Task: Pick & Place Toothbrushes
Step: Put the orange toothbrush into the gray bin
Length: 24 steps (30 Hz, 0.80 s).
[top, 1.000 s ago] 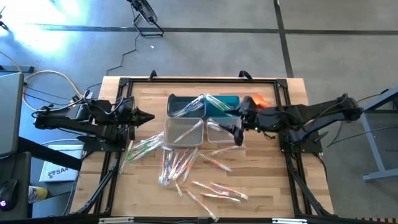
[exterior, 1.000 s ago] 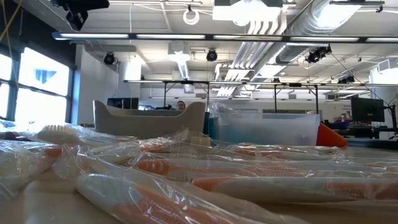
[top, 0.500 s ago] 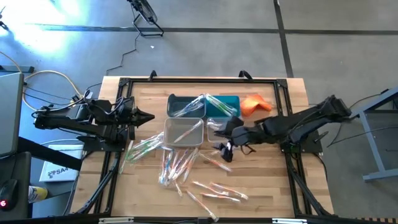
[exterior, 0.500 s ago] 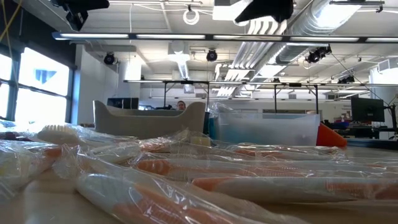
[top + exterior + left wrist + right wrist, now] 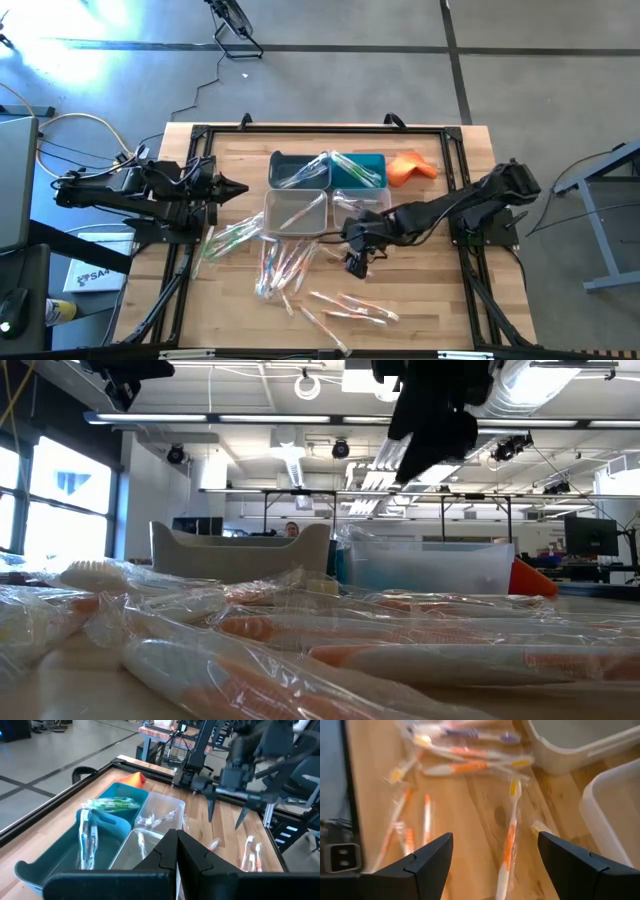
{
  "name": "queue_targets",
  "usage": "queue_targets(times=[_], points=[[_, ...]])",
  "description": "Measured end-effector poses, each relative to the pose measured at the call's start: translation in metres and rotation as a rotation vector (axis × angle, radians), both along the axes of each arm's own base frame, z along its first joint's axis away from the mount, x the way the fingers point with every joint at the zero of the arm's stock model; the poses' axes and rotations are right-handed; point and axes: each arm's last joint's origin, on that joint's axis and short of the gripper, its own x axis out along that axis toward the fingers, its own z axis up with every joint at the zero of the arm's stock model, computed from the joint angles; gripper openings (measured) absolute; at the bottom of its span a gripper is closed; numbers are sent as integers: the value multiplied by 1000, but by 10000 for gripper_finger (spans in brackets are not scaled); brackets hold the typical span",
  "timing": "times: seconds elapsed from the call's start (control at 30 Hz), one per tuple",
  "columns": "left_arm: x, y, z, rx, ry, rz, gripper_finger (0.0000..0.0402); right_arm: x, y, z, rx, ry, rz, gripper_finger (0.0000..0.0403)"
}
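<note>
Right arm reaches in low over the middle of the pale wooden tabletop, its right pincer hanging above bare wood just in front of the bins. Fingers spread wide, nothing between them; the wrist camera shows both dark fingertips apart, with an orange-handled wrapped toothbrush lying on the wood beneath the gap. No contact visible.

Left arm waits at the left edge of the tabletop, left pincer pointing toward the bins, fingers pressed together, holding nothing.

The thin toothbrushes in clear wrappers lie mostly loose on the wood: a cluster fanned out in front of the grey bin, a greenish bunch off to the left of it, another scatter nearer the front edge. A few more sit inside the bins.

Four small rectangular plastic bins stand together at the back centre: dark teal bin with wrapped brushes across it, lighter teal bin beside it with greenish ones, grey bin in front with a single brush, clear bin next to that. Crumpled orange cloth lies just right of the teal bins.

Low camera: wrapped orange-handled brushes fill the foreground, right arm dark overhead.
</note>
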Motion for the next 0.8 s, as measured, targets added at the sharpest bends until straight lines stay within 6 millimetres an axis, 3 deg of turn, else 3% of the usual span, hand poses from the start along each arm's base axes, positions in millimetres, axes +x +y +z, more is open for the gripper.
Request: queue_targets(times=[0.43, 0.8], points=[[0, 0, 0, 0, -1, 3, 0, 17, 11, -59, 72, 204, -58, 286], [0, 0, 0, 0, -1, 2, 0, 17, 19, -83, 26, 282, -84, 286]])
